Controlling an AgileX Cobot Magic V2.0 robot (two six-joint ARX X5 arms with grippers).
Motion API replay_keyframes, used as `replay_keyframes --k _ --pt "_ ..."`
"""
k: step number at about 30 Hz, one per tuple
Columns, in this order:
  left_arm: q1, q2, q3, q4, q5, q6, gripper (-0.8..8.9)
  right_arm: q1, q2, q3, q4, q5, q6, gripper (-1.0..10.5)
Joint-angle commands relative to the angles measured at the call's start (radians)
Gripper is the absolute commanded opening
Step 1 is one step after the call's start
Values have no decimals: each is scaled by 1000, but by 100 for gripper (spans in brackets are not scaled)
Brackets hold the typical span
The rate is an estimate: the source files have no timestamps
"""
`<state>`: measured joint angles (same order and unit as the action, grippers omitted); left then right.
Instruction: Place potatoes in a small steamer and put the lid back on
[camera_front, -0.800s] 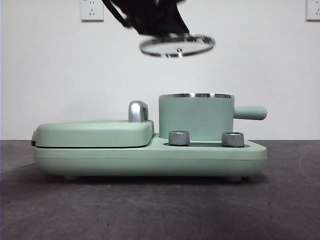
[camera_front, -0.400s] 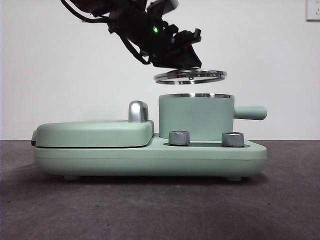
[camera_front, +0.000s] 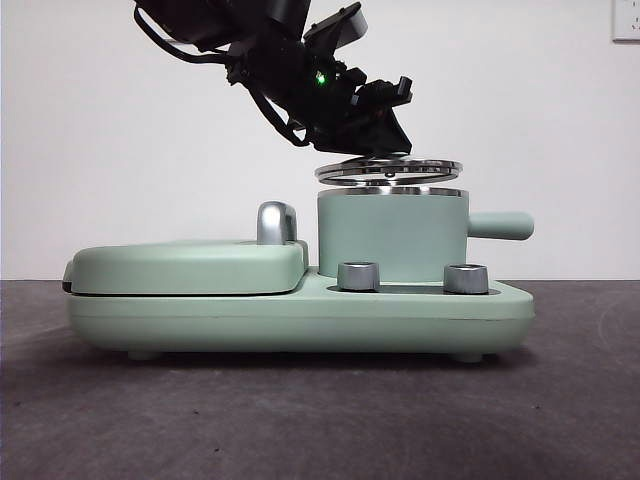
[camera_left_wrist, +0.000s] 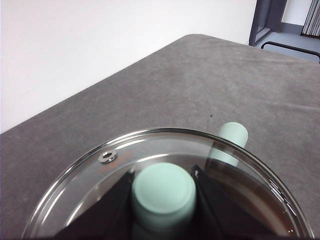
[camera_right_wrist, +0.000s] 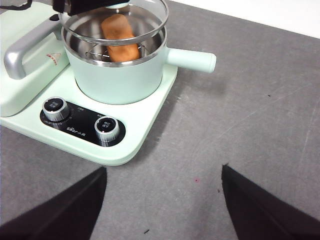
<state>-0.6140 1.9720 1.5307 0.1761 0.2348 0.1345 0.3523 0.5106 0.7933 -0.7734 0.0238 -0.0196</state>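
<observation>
Nearest, the right gripper (camera_right_wrist: 162, 200) is waiting well above the bare grey table (camera_right_wrist: 260, 100) in front of the appliance, its two black jaws standing wide apart with nothing between them. Beyond it, the base (camera_front: 300, 315) of the mint-green cooker is showing its two steel dials (camera_front: 359, 276), with the flat grill cover (camera_front: 185, 265) and its chrome handle (camera_front: 277, 222) lying to one side, untouched.

Further back, the small steamer (camera_front: 392, 235) is sitting upright on the base, its stubby side handle (camera_front: 500, 225) pointing away from the grill. Inside it, the potato (camera_right_wrist: 120, 37) is lying on a wire rack, so the loading step looks done.

Just above the steel rim, the lid (camera_front: 388, 170) is hanging slightly tilted and seemingly not yet seated. The left gripper (camera_left_wrist: 163, 192) is clamping its jaws on the lid's small mint-green knob (camera_left_wrist: 163, 190), one jaw on each side.

That knob looks like the only sensible hold: the glass is stiff, smooth and probably breakable, with a thin steel rim offering little purchase. The lid seems light, but the round knob may let it swivel in the grip, so it is probably needing levelling and centring over the rim before release.
</observation>
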Motion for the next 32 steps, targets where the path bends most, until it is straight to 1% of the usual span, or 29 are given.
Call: replay_keyframes --k 1,9,13,18,21,32 --pt "-10 26 36 31 3 -8 13 5 4 4 10 3 13 354" --pt "-21 43 36 15 3 -7 13 5 4 4 10 4 13 354" --pt "-29 43 36 -6 3 19 13 5 4 4 10 4 13 354" --pt "-30 43 36 -39 3 23 13 5 4 4 10 4 13 354" --pt "-30 43 36 -58 2 42 13 5 4 4 10 4 13 354" --pt "-30 43 38 -77 -3 61 14 5 4 4 10 4 13 354"
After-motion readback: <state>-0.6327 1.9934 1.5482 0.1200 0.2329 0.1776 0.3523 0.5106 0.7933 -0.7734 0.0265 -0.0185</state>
